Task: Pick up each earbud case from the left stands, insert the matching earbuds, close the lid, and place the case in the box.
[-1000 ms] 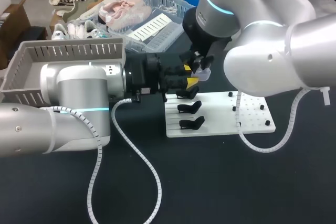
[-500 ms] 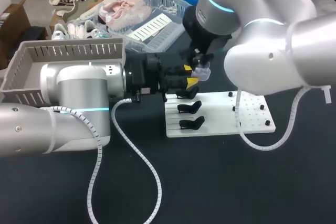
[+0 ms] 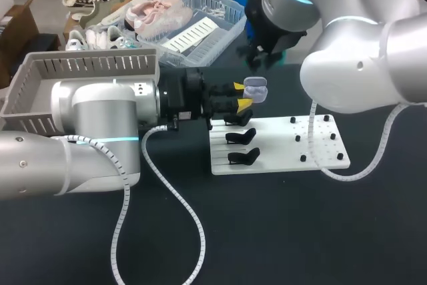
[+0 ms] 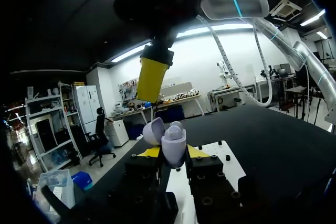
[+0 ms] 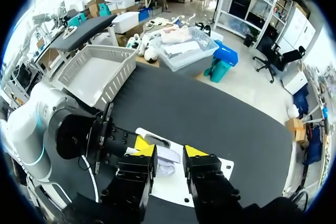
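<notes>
Between the yellow tips of the left pincer (image 4: 173, 153) a lavender earbud case (image 4: 174, 142) is clamped from both sides. Its lid (image 4: 153, 131) is shown swung open most plainly by the left wrist view. In the right wrist view the right pincer (image 5: 169, 150) is seen slightly parted and empty, above the case. Only in the head view are black stands (image 3: 241, 137) seen, on a white board (image 3: 320, 148) on the desk (image 3: 267, 231). The grey box (image 3: 87, 65) is set well apart.
</notes>
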`<action>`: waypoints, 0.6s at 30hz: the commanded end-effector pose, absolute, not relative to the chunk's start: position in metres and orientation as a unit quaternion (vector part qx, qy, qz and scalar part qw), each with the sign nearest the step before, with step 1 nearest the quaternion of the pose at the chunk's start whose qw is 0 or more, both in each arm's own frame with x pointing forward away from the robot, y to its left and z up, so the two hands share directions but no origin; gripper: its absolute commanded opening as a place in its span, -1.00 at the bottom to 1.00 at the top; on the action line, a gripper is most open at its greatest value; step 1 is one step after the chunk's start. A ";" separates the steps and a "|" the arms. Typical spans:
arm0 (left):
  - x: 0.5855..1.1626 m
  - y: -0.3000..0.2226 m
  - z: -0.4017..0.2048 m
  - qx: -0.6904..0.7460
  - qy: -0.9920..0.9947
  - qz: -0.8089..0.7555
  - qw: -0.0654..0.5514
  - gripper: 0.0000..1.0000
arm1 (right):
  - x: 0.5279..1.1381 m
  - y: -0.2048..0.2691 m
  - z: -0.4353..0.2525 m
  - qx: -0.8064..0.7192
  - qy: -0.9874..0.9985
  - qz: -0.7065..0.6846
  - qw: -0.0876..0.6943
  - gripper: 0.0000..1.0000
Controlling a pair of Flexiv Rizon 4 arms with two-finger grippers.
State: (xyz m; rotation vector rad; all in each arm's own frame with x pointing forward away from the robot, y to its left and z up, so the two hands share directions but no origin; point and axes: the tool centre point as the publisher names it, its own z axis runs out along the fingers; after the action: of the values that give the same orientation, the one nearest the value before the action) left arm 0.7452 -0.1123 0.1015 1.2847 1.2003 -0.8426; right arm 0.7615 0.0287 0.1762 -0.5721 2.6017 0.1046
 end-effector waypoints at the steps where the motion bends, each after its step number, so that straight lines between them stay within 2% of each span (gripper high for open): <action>1: 0.742 -0.113 0.102 0.543 0.512 -0.354 0.564 -1.00 | 0.775 0.028 0.174 -0.204 0.950 0.038 0.235 -0.38; 18: 0.742 -0.113 0.102 0.543 0.512 -0.354 0.564 -1.00 | 0.787 0.026 0.149 -0.189 0.959 0.049 0.204 -0.40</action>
State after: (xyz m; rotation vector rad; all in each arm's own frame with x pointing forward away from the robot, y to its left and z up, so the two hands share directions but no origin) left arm 0.7452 -0.1123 0.1015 1.2847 1.2003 -0.8425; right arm 0.7863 0.0250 0.1500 -0.5257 2.6710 0.1363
